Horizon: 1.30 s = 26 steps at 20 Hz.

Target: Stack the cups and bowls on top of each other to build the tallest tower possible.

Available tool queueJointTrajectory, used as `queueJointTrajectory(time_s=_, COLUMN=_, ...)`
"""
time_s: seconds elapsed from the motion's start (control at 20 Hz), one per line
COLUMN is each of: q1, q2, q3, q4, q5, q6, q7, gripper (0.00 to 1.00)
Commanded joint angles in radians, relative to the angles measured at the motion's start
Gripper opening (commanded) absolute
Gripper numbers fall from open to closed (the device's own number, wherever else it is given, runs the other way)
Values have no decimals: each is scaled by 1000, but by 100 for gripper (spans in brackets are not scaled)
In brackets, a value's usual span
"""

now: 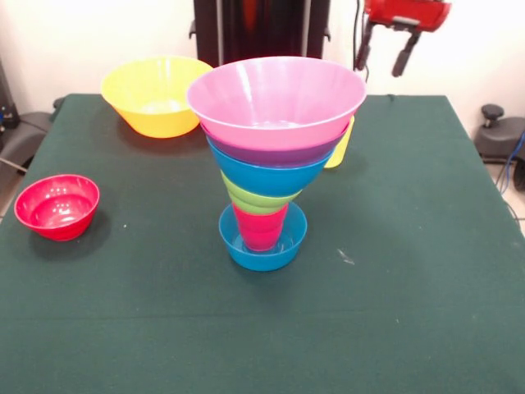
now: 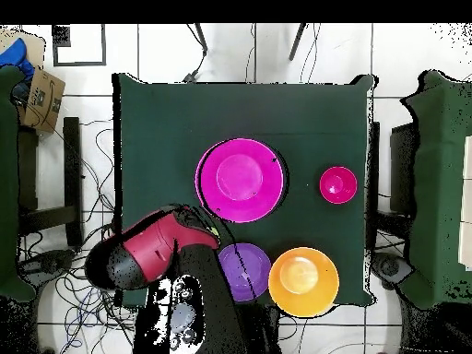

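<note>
— Any writing, brands?
— None legible anywhere.
— Surface, room?
— Dark green table [image 1: 426,246], pale wall behind, tiled floor with loose cables in overhead view.
— Tower?
— Tower [image 1: 267,164] near table's middle: small blue bowl [image 1: 262,246] as base, red cup [image 1: 260,227] standing in it, then lime green bowl [image 1: 258,199], blue, purple, big pink bowl [image 1: 276,94] on top.
— Others?
— Yellow bowl [image 1: 156,94] at a far corner, red bowl [image 1: 57,205] by one side edge, yellow cup [image 1: 339,149] just behind tower, purple bowl [image 2: 243,271] beside yellow one.
— Gripper?
— Gripper [image 1: 384,56] raised above far edge, fingers apart, holding nothing.
</note>
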Motion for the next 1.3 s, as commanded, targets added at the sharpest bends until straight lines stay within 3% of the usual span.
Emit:
queueJointTrajectory(time_s=0.05, q1=-6, q2=67, q3=-36, q4=67, q5=-110, q6=-91, q7=13, gripper=100)
queueJointTrajectory(time_s=0.45, q1=-56, q2=108, q3=-41, q4=76, q5=-138, q6=-175, q7=-6, gripper=100)
queueJointTrajectory(time_s=0.65, q1=-93, q2=165, q3=-43, q4=50, q5=-182, q6=-215, q7=-38, gripper=100)
queueJointTrajectory(time_s=1.05, q1=-47, q2=279, q3=-111, q4=-8, q5=-267, q6=-293, q7=30, gripper=100)
queueJointTrajectory(time_s=1.3, q1=-29, q2=302, q3=-119, q4=-24, q5=-273, q6=-262, q7=7, gripper=100)
